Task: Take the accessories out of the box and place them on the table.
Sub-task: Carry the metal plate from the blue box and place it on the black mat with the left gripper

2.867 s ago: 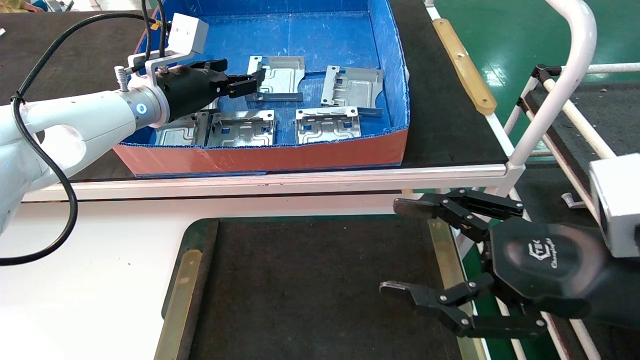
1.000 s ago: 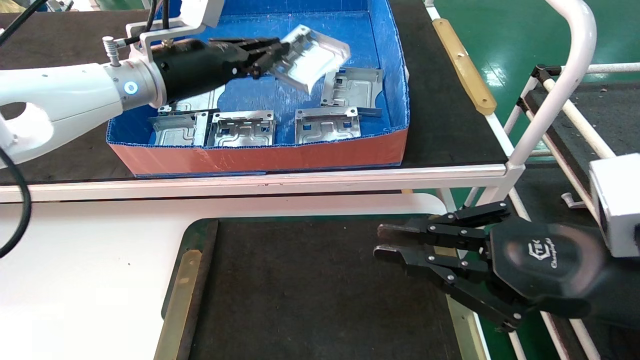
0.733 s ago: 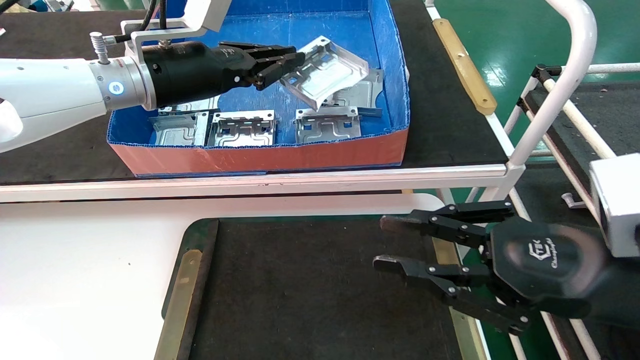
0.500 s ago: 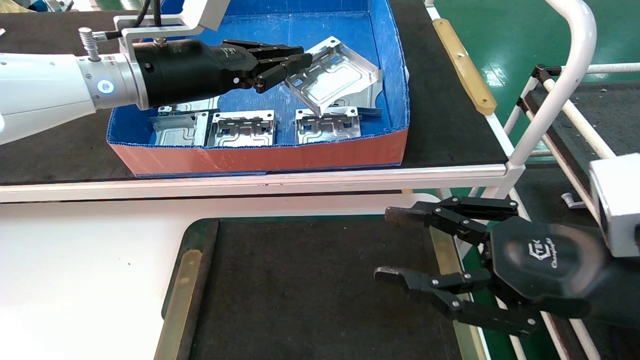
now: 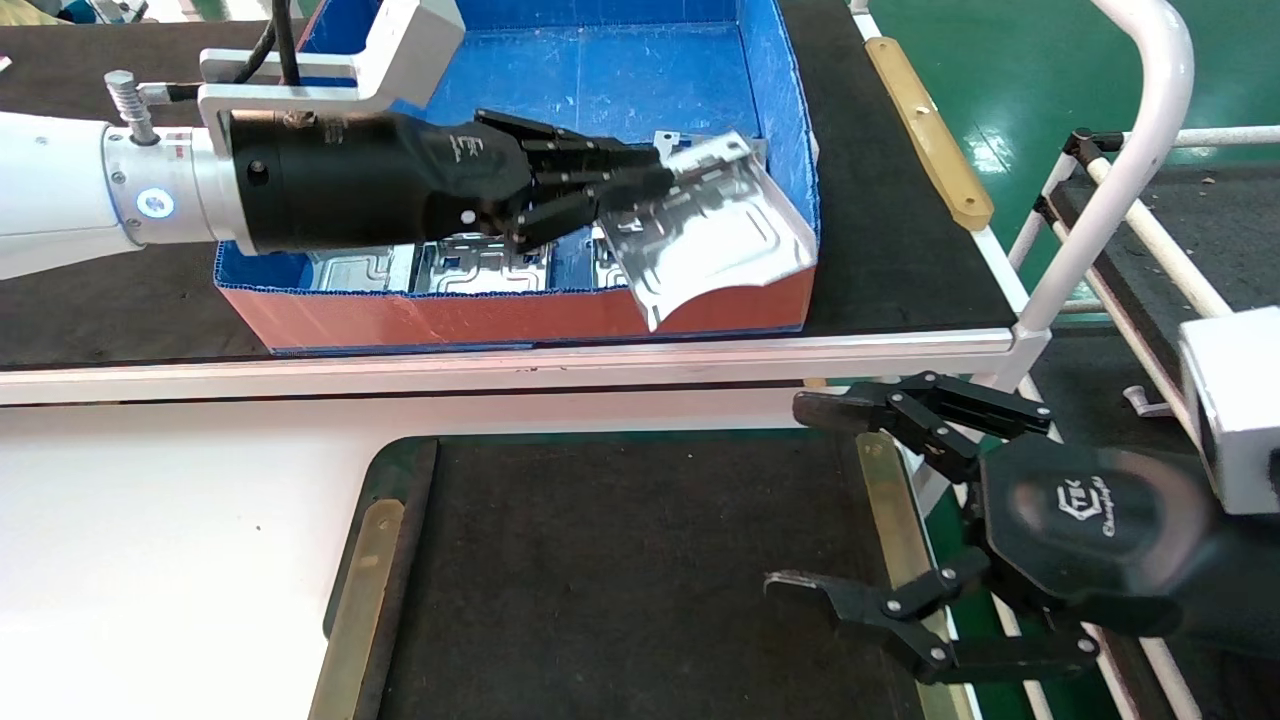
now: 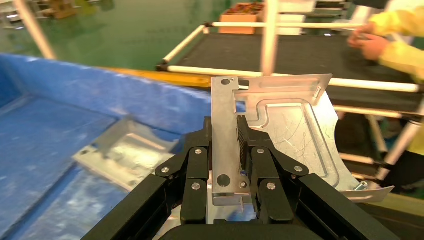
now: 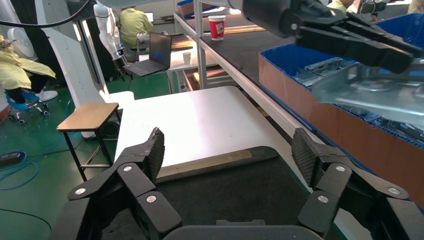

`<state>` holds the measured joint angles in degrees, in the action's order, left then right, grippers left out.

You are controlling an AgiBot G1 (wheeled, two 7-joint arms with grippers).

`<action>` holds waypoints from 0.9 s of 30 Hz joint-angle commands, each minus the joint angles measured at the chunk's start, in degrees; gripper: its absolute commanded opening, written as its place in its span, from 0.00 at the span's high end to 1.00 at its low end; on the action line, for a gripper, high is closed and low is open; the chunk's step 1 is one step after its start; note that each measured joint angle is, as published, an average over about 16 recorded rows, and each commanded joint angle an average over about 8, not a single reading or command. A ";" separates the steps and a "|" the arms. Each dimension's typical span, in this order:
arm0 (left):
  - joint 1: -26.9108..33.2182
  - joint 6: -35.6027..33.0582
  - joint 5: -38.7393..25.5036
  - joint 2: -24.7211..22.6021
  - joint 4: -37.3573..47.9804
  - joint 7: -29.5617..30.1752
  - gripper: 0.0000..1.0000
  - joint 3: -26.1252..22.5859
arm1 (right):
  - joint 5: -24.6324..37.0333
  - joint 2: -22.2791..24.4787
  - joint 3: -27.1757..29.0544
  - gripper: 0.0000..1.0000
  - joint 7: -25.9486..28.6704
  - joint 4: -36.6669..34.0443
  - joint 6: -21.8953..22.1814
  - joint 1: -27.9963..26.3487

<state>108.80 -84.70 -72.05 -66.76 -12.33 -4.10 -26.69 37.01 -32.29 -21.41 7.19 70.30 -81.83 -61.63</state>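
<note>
So left pincer (image 5: 640, 190) clamped on edge of one accessory plate (image 5: 715, 225), arm stretched level across box (image 5: 520, 315), plate tilted up over box's front right corner. Other plates (image 5: 480, 265) lying in box. Right pincer (image 5: 815, 500) wide open, holding nothing, hovering over table (image 5: 620, 560) right edge.

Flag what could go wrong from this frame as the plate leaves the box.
The left gripper pinches the lifted plate only by one edge flange, so it could swing or slip. Its low corner hangs near the box front wall and might snag. The open right gripper waits beside the table, risking a clash.
</note>
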 commanded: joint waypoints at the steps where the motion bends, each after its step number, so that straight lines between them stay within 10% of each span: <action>1: 0.07 -2.10 0.04 0.32 -0.14 -0.19 1.00 -0.09 | 0.00 0.00 0.00 0.00 0.00 0.00 0.00 0.00; 27: -18.74 -2.84 6.52 11.68 -35.89 11.42 1.00 -8.98 | 0.00 0.00 0.00 0.00 0.00 0.00 0.00 0.00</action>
<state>90.06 -87.02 -65.79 -55.79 -47.44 6.84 -35.39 37.01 -32.29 -21.41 7.19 70.30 -81.83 -61.63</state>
